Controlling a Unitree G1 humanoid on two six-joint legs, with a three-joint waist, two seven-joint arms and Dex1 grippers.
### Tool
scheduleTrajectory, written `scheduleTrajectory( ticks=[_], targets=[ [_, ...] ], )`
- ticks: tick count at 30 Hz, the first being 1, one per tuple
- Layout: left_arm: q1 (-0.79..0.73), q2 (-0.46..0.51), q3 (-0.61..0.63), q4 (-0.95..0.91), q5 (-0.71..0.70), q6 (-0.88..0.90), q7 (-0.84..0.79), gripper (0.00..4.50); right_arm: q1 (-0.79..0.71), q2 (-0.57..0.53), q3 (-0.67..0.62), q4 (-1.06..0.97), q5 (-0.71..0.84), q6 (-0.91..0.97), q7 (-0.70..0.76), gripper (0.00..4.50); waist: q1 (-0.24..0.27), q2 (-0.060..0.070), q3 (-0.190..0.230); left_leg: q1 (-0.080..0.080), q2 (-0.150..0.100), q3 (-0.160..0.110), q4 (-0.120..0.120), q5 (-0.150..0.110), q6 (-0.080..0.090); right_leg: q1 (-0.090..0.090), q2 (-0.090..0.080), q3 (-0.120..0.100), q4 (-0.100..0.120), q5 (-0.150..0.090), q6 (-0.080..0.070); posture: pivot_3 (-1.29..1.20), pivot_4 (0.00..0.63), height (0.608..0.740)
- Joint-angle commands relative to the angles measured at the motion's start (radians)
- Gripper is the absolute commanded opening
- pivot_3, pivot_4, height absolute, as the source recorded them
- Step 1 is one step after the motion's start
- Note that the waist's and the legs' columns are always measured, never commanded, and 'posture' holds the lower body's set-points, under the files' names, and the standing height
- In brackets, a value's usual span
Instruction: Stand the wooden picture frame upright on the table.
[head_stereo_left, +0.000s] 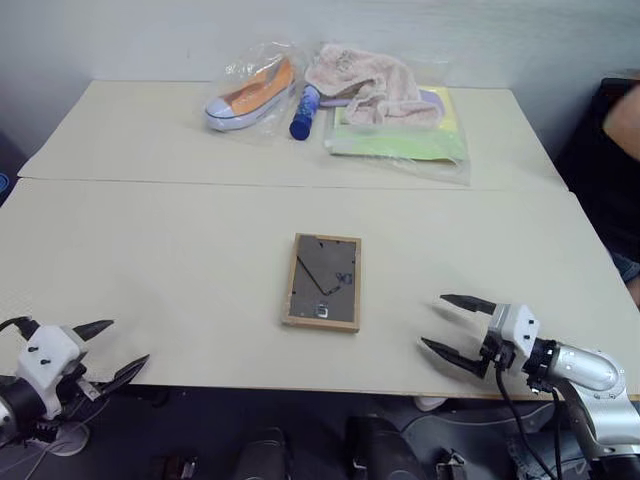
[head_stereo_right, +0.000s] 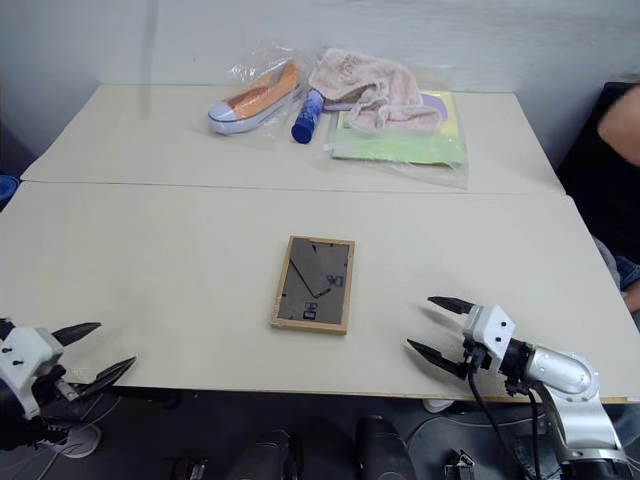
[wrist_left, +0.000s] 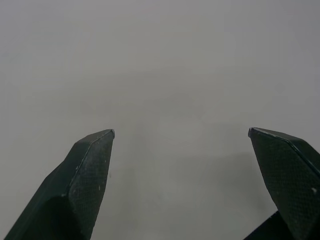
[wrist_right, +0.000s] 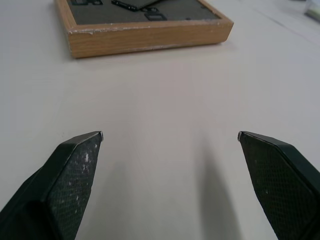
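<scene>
While the frame (head_stereo_left: 322, 281) lay flat on its face near the middle of the table's (head_stereo_left: 150, 260) near section, dark back panel up, neither arm had touched it, so this looked like the very start: the approach step. Right gripper (head_stereo_left: 448, 324) sat at about 4 o'clock from the frame, near the front edge, fingers spread wide and empty, pointed roughly at the frame's near corner; its wrist view had the wooden edge straight ahead with bare tabletop between. Left gripper (head_stereo_left: 112, 346) was way off at 8 o'clock, hanging at the table's front edge, also wide open with nothing in it. Shoe (head_stereo_left: 250, 93), blue tube (head_stereo_left: 303, 112), pink cloth (head_stereo_left: 365, 83) and green-yellow packet (head_stereo_left: 400, 135) were all up at 12 o'clock on the far section, well out of the way. My guess for the next move: the right gripper needs to slide in and pinch the near edge, tip the frame up, and the stand on the back probably has to fold out or it'll just flop over.
</scene>
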Motion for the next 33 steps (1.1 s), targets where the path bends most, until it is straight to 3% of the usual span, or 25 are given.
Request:
scheduleTrajectory(
  ticks=[1,5,8,14,20,21,33],
  targets=[
    [-0.004,0.002,0.007,-0.051,-0.03,0.03,0.002,4.5,-0.013,-0.001,-0.023,-0.031,0.017,-0.01,-0.013,4.46,0.0,0.0,0.0,0.0,0.0,0.0,0.0,0.0,0.0,0.0,0.0,0.0,0.0,0.0,0.0,0.0,0.15,0.74],
    [-0.048,0.0,-0.045,-0.148,-0.084,0.143,0.015,4.5,-0.047,0.015,0.0,-0.078,0.045,0.065,-0.039,4.46,0.001,0.0,0.0,0.0,0.0,-0.001,0.0,0.001,-0.002,0.002,0.0,0.0,-0.001,0.0,0.0,0.0,0.15,0.74],
    [-0.257,-0.001,-0.239,-0.24,-0.096,0.36,0.108,3.91,-0.16,0.053,0.058,-0.125,0.087,0.236,-0.089,3.86,0.006,0.001,0.0,0.001,0.0,-0.002,0.0,0.001,-0.002,0.003,-0.001,-0.001,-0.001,0.0,0.0,0.0,0.15,0.74],
    [-0.578,-0.069,-0.544,-0.105,0.042,0.409,0.142,2.18,-0.342,0.094,0.183,0.038,-0.107,0.191,-0.134,1.97,-0.001,0.001,-0.001,0.001,0.0,-0.001,0.0,0.004,-0.006,0.003,0.002,-0.002,0.002,0.001,0.001,0.0,0.15,0.74],
    [-0.762,-0.16,-0.689,0.068,0.131,0.421,0.156,0.26,-0.471,0.132,0.258,0.225,-0.226,0.045,-0.138,0.0,0.0,0.001,0.0,-0.002,-0.001,0.001,0.004,0.004,-0.005,0.001,0.003,-0.002,0.003,0.001,0.002,0.0,0.15,0.74],
    [-0.774,-0.17,-0.706,0.078,0.14,0.418,0.152,0.06,-0.49,0.141,0.268,0.247,-0.236,0.021,-0.137,0.0,0.0,0.001,0.0,-0.002,-0.001,0.001,0.005,0.004,-0.005,0.001,0.003,-0.002,0.004,0.001,0.002,0.0,0.15,0.74],
    [-0.731,-0.214,-0.711,-0.001,0.111,0.409,0.114,0.06,-0.518,0.217,0.342,0.259,-0.279,0.02,-0.128,0.0,0.001,0.001,0.0,-0.002,0.0,0.0,0.01,0.004,-0.005,0.001,0.002,-0.002,0.007,0.001,0.002,0.0,0.15,0.74]
  ],
)
